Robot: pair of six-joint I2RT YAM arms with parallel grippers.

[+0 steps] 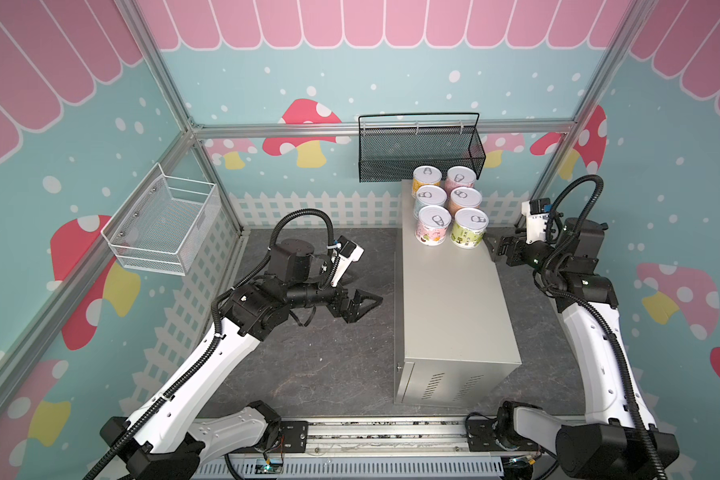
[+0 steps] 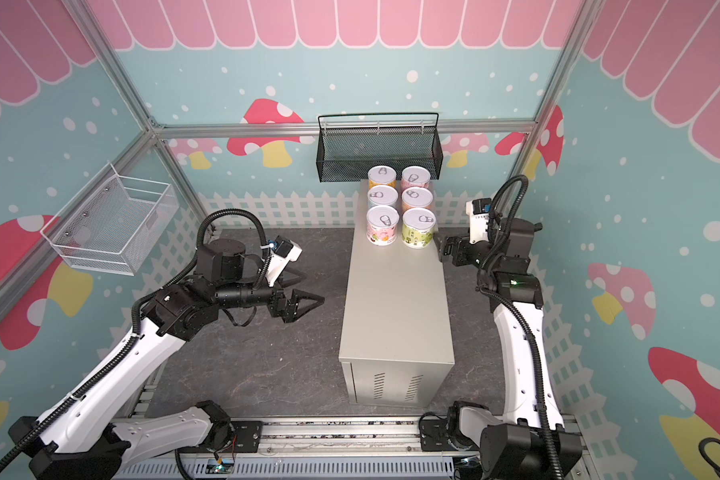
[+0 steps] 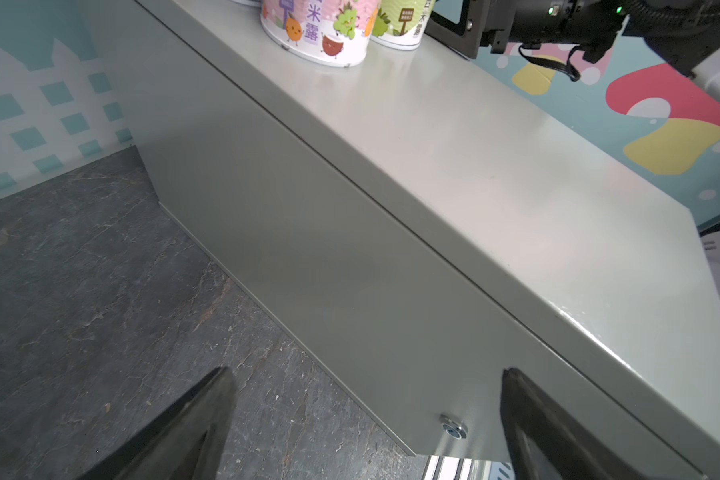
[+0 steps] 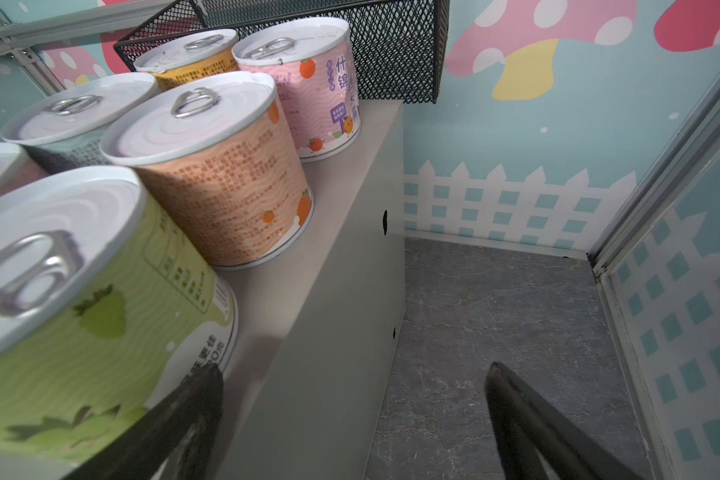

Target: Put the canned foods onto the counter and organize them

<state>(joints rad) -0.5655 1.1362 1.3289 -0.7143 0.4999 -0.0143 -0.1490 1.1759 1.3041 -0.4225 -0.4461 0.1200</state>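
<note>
Several canned foods stand upright in two neat rows at the far end of the counter (image 1: 449, 299) (image 2: 395, 299). Nearest the front are the pink-white can (image 1: 433, 226) (image 3: 321, 29) and the green can (image 1: 470, 227) (image 4: 80, 311); behind them are the orange can (image 4: 217, 178) and a pale blue can (image 4: 308, 83). My right gripper (image 1: 493, 245) (image 4: 352, 372) is open beside the green can, at the counter's right edge, holding nothing. My left gripper (image 1: 368, 302) (image 3: 366, 374) is open and empty, left of the counter and facing its side.
A black mesh basket (image 1: 420, 153) hangs on the back wall just behind the cans. A white wire basket (image 1: 163, 224) hangs on the left wall. The counter stands on a dark stone floor (image 1: 308, 365). A small lock (image 3: 453, 428) sits on its left side.
</note>
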